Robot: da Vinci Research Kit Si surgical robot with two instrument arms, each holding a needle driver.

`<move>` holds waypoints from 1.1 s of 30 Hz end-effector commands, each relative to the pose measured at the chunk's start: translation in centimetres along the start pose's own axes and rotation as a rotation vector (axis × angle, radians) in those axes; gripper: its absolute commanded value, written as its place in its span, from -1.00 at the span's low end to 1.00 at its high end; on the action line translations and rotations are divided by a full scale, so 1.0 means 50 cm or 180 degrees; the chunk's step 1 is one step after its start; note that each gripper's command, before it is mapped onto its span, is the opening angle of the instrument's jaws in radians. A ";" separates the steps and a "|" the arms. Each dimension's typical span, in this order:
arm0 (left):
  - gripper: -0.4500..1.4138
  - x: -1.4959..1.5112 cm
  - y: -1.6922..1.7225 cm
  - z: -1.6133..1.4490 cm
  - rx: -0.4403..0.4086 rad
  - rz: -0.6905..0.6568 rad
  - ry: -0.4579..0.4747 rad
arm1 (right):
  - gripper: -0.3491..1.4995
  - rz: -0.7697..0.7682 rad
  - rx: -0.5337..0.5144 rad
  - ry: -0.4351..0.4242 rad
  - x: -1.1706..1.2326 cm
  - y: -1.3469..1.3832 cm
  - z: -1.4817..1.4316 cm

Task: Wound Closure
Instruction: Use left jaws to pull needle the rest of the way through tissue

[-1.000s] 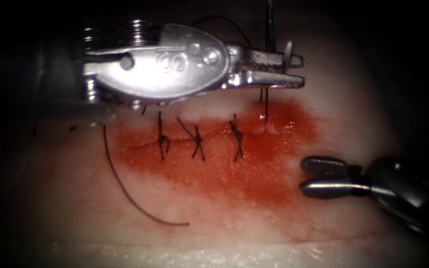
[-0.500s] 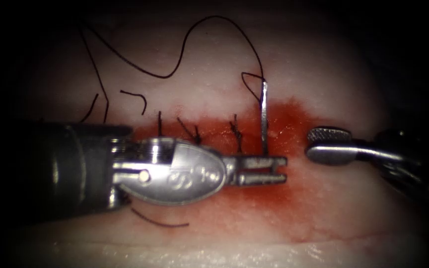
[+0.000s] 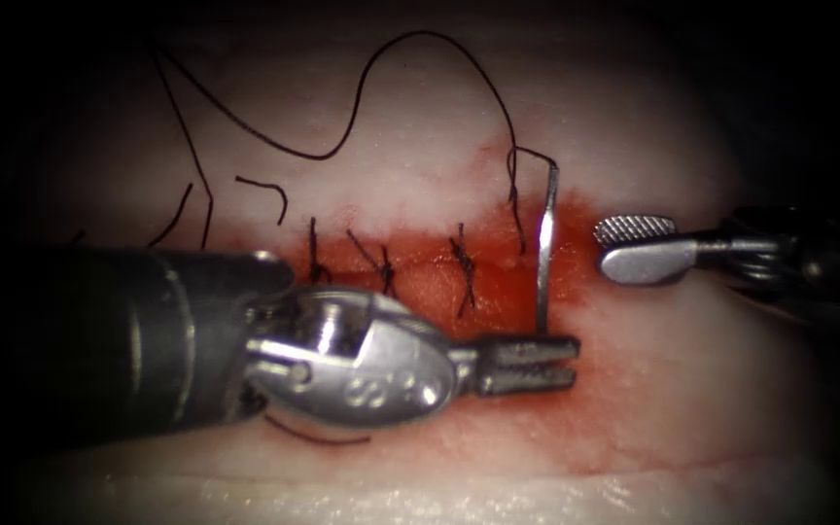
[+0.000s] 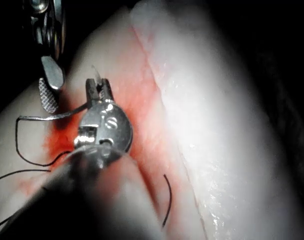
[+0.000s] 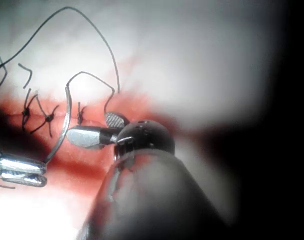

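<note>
Left tool [image 3: 546,365] clamped on a thin, stiff, slippery curved needle [image 3: 544,248] near its pointed end; right tool [image 3: 634,248] apart, empty

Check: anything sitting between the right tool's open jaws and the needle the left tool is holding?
Nothing visible. The left tool grips the needle at one end, upright, out of the tissue. The right tool, empty, sits right of it; only bare tissue lies behind the gap.
</note>
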 end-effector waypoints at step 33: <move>-1.00 -0.0004 -0.0002 0.0026 0.0078 0.0065 0.0031 | 0.13 0.0590 0.0318 0.0150 -0.0035 -0.0004 0.0102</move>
